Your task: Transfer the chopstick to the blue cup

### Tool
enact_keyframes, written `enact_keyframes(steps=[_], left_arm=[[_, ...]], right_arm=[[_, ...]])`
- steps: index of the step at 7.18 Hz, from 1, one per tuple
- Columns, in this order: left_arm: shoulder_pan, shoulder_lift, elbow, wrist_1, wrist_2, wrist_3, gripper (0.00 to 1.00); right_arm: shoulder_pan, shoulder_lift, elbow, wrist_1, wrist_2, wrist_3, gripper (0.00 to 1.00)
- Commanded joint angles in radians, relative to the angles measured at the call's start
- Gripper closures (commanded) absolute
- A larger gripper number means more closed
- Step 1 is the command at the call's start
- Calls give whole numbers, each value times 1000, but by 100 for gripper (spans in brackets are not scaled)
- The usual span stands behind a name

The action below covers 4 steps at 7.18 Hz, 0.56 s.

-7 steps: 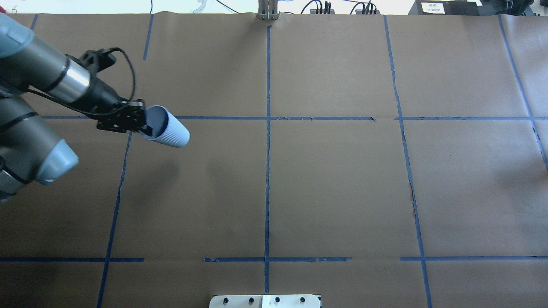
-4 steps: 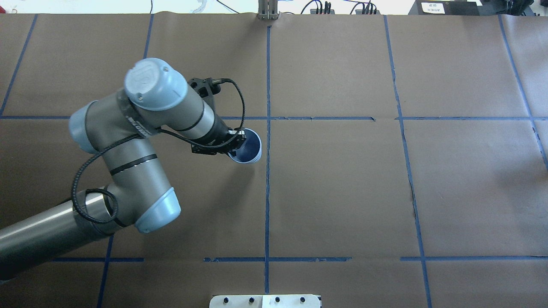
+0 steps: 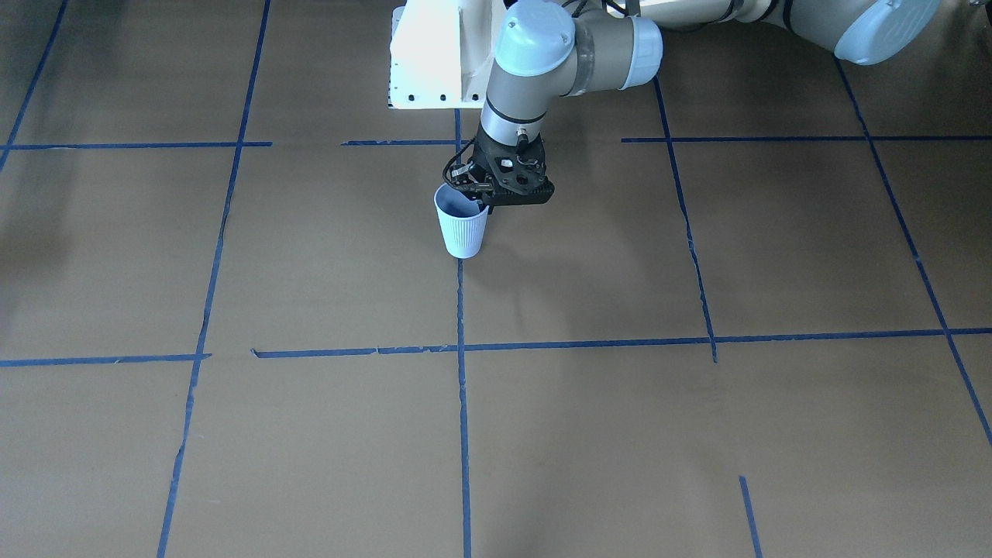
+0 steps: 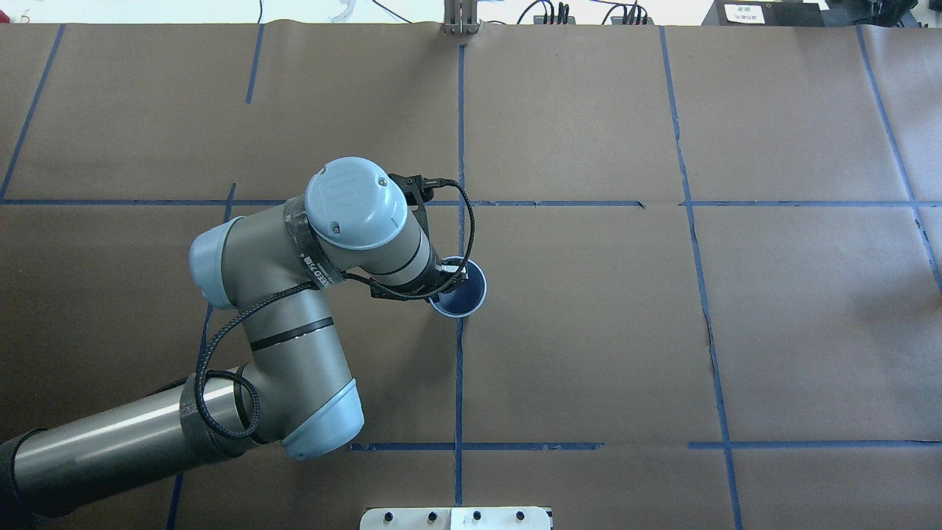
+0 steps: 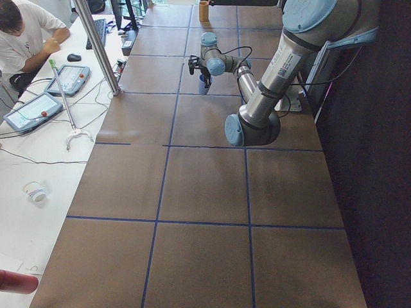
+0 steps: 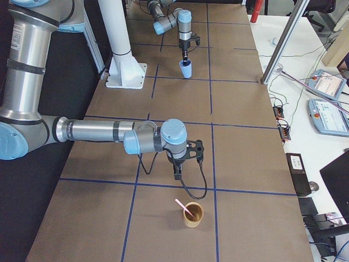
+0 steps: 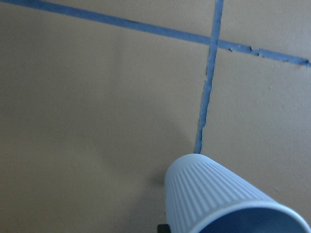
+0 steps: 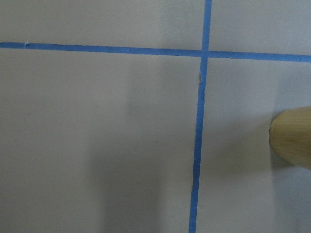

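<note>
1. Left gripper (image 4: 446, 284) is clenched on the rim of the blue cup (image 4: 461, 290), biting at the cup's 9 o'clock in the overhead view. The cup is upright with its mouth up, on the long tape line (image 4: 459, 368) near mid-table (image 4: 589, 331).
2. The base looks at or just above the paper. I cannot tell which.
3. Step in hand, as I judge it, is setting the cup down. Lower it straight until the base bears flat, then let go. The cup is thin and light, so part the fingers evenly and lift clear vertically, or the rim gets dragged and the cup tips.
4. The chopstick (image 6: 181, 206) is well apart from the blue cup. It stands in a tan cup (image 6: 192, 213), leaning toward 10 o'clock in the right-side view.
5. Right gripper (image 6: 176, 174) hangs near that cup, at its 11 o'clock. Whether it is released or clenched I cannot tell.
6. Change: a second ago the cup was far toward 9 o'clock on the overhead view, tipped hard over in the grip. Midway it was nearly upright and just short of the line. It now stands upright on the line.
</note>
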Motion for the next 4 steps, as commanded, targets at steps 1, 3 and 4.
enact_keyframes(steps=[1,3,4], left_arm=[[18,-14,15,-2,5,1,97],[17,-14,24,-2,5,3,69],[17,-14,23,1,5,1,68]], right_arm=[[0,0,-2,0,21,1,0],[0,0,-17,6,56,-4,0],[0,0,-22,8,55,-4,0]])
